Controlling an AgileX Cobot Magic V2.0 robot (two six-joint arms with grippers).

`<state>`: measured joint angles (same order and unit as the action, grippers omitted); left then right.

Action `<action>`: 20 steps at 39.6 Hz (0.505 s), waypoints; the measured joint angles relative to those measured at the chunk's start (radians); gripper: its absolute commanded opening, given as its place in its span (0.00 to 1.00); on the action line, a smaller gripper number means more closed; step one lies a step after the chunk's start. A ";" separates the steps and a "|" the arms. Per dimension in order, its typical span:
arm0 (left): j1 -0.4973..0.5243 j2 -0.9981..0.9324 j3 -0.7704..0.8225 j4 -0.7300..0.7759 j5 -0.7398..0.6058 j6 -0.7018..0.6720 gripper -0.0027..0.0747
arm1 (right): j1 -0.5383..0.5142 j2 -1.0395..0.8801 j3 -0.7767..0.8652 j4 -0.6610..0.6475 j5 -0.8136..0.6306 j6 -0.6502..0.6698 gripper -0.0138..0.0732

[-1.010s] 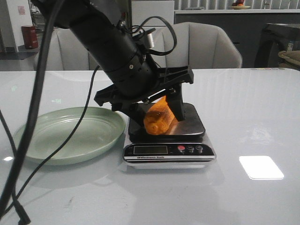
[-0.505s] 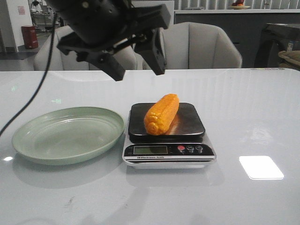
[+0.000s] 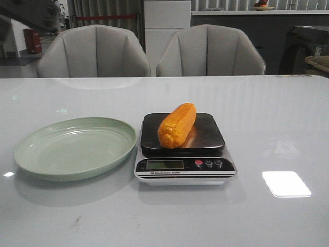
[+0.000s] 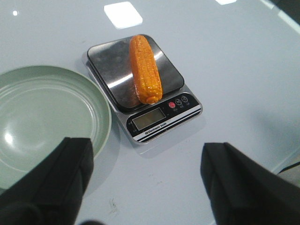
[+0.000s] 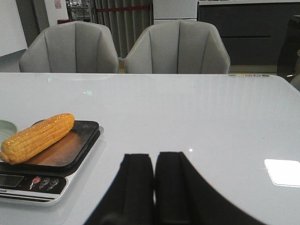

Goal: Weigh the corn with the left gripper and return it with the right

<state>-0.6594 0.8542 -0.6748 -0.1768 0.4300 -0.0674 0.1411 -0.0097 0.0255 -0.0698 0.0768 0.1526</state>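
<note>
Nearest you, the scale (image 3: pixel 185 163) carries the corn (image 3: pixel 177 124) lying free on its dark platform, pointing toward 1 o'clock. At 9 o'clock sits the plate (image 3: pixel 75 146). Your left gripper (image 4: pixel 145 187) has its fingers wide apart; the right gripper (image 5: pixel 153 187) has its fingers slightly apart.

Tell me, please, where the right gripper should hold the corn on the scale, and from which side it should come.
Probably from above, at the middle of the corn. It lies flat and diagonal on the scale, so the right gripper, now mostly shut, would open and close across its rounded sides, not its ends.
</note>
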 measured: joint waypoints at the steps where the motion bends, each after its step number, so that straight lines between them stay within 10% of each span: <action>1: 0.000 -0.045 0.021 0.010 0.003 0.001 0.72 | 0.000 0.000 0.000 0.000 0.000 0.000 0.35; 12: 0.000 -0.476 0.185 0.103 0.109 0.025 0.71 | 0.000 0.000 0.000 0.000 0.000 0.000 0.35; 20: 0.000 -0.726 0.258 0.159 0.184 0.027 0.37 | 0.000 0.000 0.000 0.000 0.000 0.000 0.35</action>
<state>-0.6594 0.1282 -0.4166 -0.0183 0.6142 -0.0402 0.1411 -0.0097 0.0255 -0.0698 0.0768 0.1526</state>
